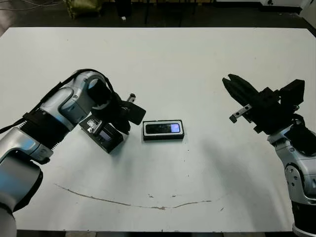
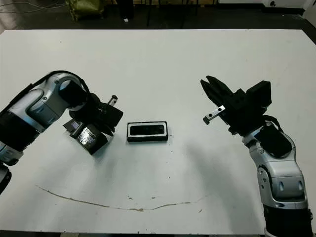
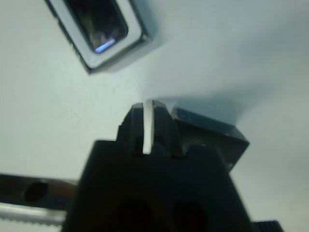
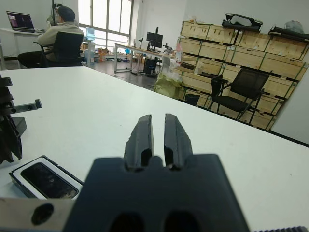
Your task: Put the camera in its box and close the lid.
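1. A thin brown mark (image 1: 148, 205) crosses the near part of the white worktop (image 1: 197, 59).
2. The box (image 1: 163, 130) sits mid-worktop with the camera (image 1: 164, 128) lying inside it.
3. Just left of it, the left hand (image 1: 129, 118), fingers pressed together, hangs over the tilted lid (image 1: 104, 136).
4. The right hand (image 1: 232, 84) hovers well to the right, fingers nearly together, holding nothing.

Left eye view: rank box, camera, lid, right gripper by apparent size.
1. right gripper, though likely raised nearer the lens
2. box
3. camera, lying inside the box
Unranked: lid, tilted and partly hidden.
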